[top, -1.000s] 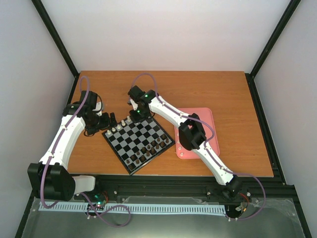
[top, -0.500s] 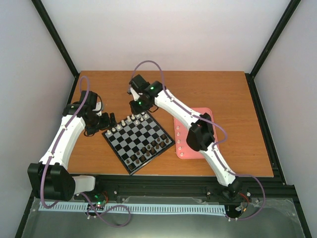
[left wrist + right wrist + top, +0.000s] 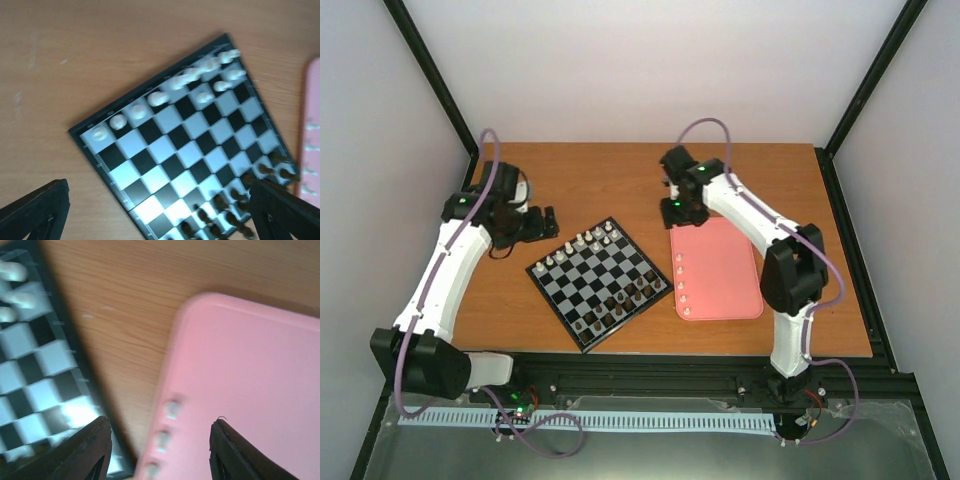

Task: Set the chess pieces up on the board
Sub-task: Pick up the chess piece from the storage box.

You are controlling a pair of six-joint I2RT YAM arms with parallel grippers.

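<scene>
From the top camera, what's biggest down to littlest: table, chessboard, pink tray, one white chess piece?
1. Table.
2. Chessboard and pink tray, about alike, so no ranking.
3. White chess piece.

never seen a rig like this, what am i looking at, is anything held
Two robot arms stand at the near edge of a table. One picture looks down from above; the other two come from a camera on each wrist, its dark fingers at the bottom. On the table lie a chessboard, cream pieces on its far side and dark pieces on its near side, and a pink tray with more cream pieces along its left edge. The left gripper and right gripper are open, holding nothing.
</scene>
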